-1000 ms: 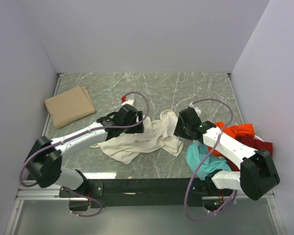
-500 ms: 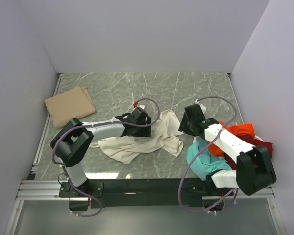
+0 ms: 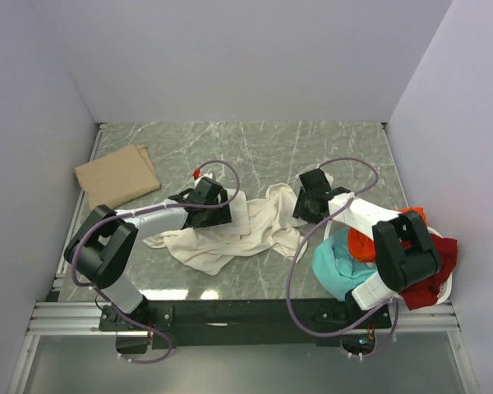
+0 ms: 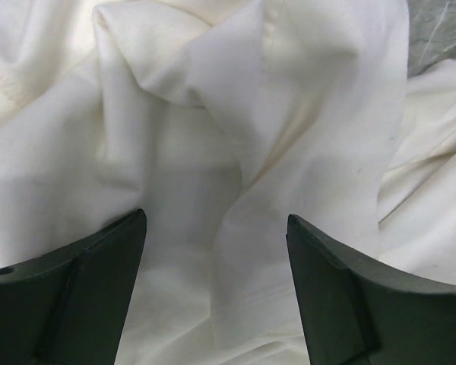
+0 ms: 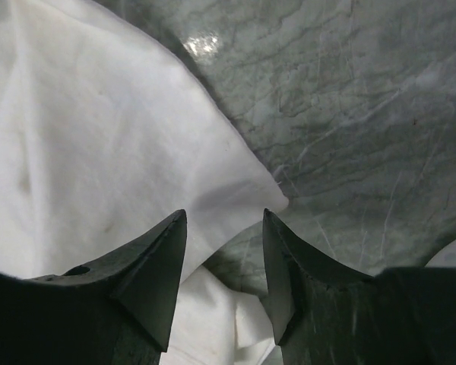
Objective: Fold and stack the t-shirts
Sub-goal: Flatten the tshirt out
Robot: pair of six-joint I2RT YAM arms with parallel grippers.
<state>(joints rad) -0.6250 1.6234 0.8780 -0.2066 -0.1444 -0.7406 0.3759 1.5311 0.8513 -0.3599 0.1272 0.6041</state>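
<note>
The cream-white t-shirt (image 3: 246, 231) lies crumpled on the middle of the table. My left gripper (image 3: 216, 210) hangs just over its upper left folds, open; the left wrist view shows rumpled cream cloth (image 4: 213, 114) under the left gripper (image 4: 215, 217) and nothing pinched. My right gripper (image 3: 301, 209) is at the shirt's right edge, open. In the right wrist view a pointed corner of the cream shirt (image 5: 99, 152) lies below the right gripper (image 5: 224, 214). The tan t-shirt (image 3: 117, 176) rests folded at the far left.
Teal (image 3: 341, 267), orange (image 3: 368, 243) and dark red (image 3: 437, 261) t-shirts are heaped at the near right, spilling from a white basket (image 3: 442, 289). Bare marble table (image 5: 349, 99) shows beyond the cream shirt. Grey walls close in the table on three sides.
The left gripper has shifted a little left over the cream shirt. The right arm has folded in closer to the shirt's right edge, and its jaws have narrowed somewhat.
</note>
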